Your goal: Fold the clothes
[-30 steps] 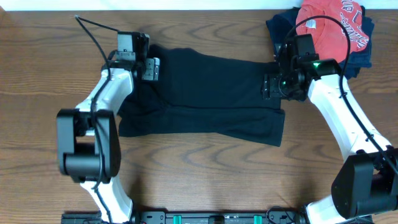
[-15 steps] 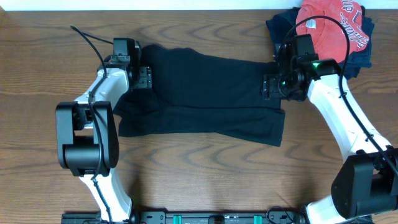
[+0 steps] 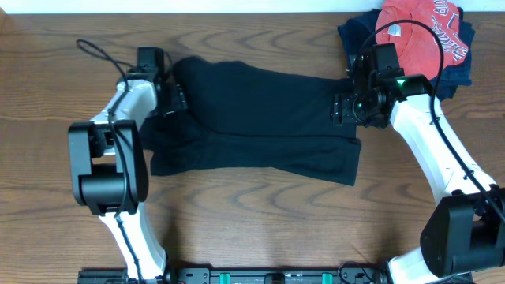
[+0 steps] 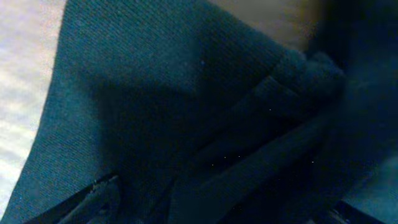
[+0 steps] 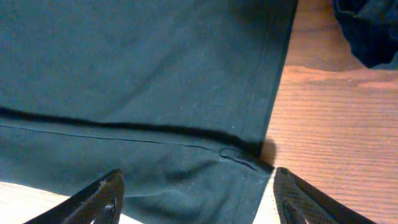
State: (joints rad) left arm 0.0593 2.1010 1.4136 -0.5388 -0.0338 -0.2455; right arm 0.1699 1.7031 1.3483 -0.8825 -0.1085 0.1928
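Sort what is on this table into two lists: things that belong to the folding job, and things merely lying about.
Belongs to the job: black garment; left gripper; right gripper.
Lying about: red shirt; navy garment.

Left wrist view is blurred; folds of the black garment run together. Overhead, the red shirt covers much of the navy garment, both cut by the top edge.

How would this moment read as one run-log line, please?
black garment: partly folded | left gripper: open, at its left end | right gripper: open, over its right edge
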